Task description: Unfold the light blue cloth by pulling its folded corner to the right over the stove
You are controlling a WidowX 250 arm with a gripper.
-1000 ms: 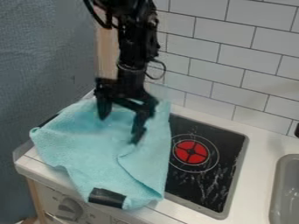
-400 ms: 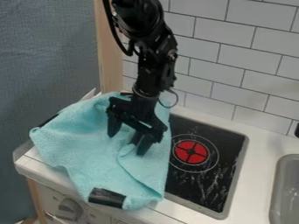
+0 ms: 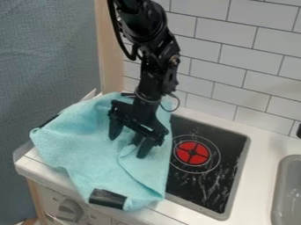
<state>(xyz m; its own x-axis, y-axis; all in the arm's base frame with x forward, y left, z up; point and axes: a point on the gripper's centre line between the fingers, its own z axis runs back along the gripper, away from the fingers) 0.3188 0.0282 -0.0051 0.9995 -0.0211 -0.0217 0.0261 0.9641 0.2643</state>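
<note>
The black gripper (image 3: pixel 127 146) hangs over the middle of a light blue cloth (image 3: pixel 85 149), its fingertips down at the fabric. Its fingers stand apart, with a small raised fold of cloth beside the right one; whether they touch the cloth is hard to tell. The cloth lies crumpled over the left part of the stove top and reaches past the front edge of the counter. Black tape (image 3: pixel 108 199) marks its lower end, and another dark patch shows at its left corner.
Right of the cloth is the black stove plate (image 3: pixel 214 184) with a red burner (image 3: pixel 192 153). A grey sink (image 3: pixel 287 189) sits at the right edge. White tiled wall (image 3: pixel 235 57) stands behind, and a knob (image 3: pixel 70 210) is on the front panel.
From its place farther back and left, the gripper has come forward, down and slightly right onto the cloth, and its fingers are closer together. Lately it has barely moved. The cloth looks almost unchanged.
</note>
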